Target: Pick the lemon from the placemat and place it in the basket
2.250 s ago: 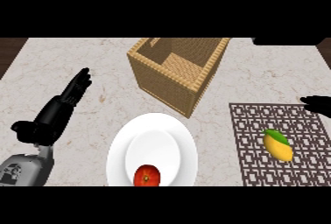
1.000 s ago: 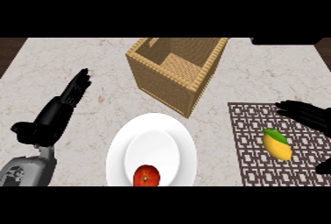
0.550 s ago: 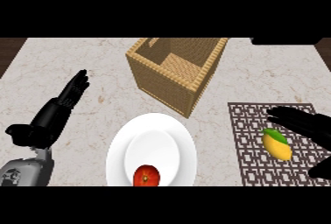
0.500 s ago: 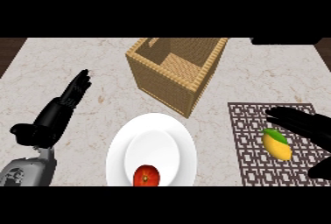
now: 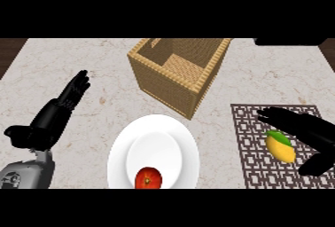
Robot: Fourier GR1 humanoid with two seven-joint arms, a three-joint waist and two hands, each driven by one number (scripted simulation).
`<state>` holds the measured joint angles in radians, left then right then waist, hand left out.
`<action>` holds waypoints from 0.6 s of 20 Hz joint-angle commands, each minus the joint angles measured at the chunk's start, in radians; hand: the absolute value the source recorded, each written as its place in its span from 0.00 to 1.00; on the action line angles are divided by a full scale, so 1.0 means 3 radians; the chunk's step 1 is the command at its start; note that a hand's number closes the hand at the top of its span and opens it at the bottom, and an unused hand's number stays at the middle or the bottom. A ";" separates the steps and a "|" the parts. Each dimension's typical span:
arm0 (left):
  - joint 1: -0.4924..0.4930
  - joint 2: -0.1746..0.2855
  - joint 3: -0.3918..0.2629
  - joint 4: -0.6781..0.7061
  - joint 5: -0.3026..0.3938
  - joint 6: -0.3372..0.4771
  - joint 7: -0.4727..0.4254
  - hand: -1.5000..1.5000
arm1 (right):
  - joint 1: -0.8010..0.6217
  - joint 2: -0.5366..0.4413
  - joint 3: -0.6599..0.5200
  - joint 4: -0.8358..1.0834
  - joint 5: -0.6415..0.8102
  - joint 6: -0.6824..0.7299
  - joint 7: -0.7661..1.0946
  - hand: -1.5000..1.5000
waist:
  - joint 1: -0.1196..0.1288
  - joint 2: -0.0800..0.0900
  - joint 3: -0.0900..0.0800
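Lemon lies on the placemat at the counter's right side, well apart from the basket. Your right hand is open around it, with the fingers stretched out along its far side and the thumb on the near side, neither curled in yet. You cannot tell from here whether any of them touch the fruit.

Watch the close. The lemon is smooth and round-sided, so if the fingers come in off-centre they could squeeze it out sideways and set it rolling across the mat. The hand will likely hide it as it curls, so you may judge the hold poorly.

On the way over, the basket's wall stands tall. If you carry too low, the lemon or the fingers may strike the rim. A plate with a red fruit sits near that path. Your left hand rests open at the left, out of the way.
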<state>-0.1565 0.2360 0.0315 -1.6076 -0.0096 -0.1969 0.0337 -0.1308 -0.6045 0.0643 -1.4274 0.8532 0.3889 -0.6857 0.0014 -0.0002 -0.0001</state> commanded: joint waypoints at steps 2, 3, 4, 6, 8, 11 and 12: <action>-0.0052 -0.0069 -0.0003 0.0425 -0.0189 0.0003 -0.0391 0.50 | -0.0287 0.0171 0.0084 0.0531 0.0315 -0.0181 -0.0076 0.00 | 0.0006 0.0009 0.0000; -0.0127 -0.0067 0.0008 0.0195 -0.0134 0.0005 -0.0067 0.50 | 0.0021 0.0207 0.0112 0.0221 0.0351 -0.0160 0.0011 0.00 | -0.0009 0.0001 0.0000; -0.0010 -0.0150 -0.0023 0.0289 -0.0189 0.0041 -0.0304 0.50 | -0.0246 0.0129 -0.0003 0.0578 0.0333 -0.0118 -0.0170 0.00 | 0.0003 0.0004 0.0001; -0.0063 -0.0168 -0.0049 -0.0144 -0.0109 0.0040 0.0200 0.50 | -0.0214 0.0133 -0.0011 0.0485 0.0343 -0.0012 -0.0190 0.00 | 0.0004 0.0000 0.0001; -0.0218 -0.0145 0.0032 0.0117 -0.0136 0.0053 0.0036 0.50 | -0.0021 0.0341 0.0153 0.0552 0.0491 -0.0310 -0.0166 0.00 | -0.0004 0.0004 0.0001; -0.0114 -0.0207 -0.0007 0.0095 -0.0221 0.0093 0.0006 0.50 | -0.0041 0.0287 0.0163 0.0497 0.0558 -0.0165 -0.0230 0.00 | -0.0003 0.0002 0.0001; -0.0062 -0.0235 -0.0088 -0.0138 -0.0226 0.0092 0.0180 0.50 | -0.0216 0.0279 0.0167 0.0599 0.0584 -0.0078 -0.0217 1.00 | 0.0009 0.0001 0.0001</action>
<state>-0.1762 0.1991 0.0393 -1.6028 -0.0466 -0.1954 0.0452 -0.1604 -0.5457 0.0954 -1.3086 0.9919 0.3606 -0.7328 0.0020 -0.0030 -0.0064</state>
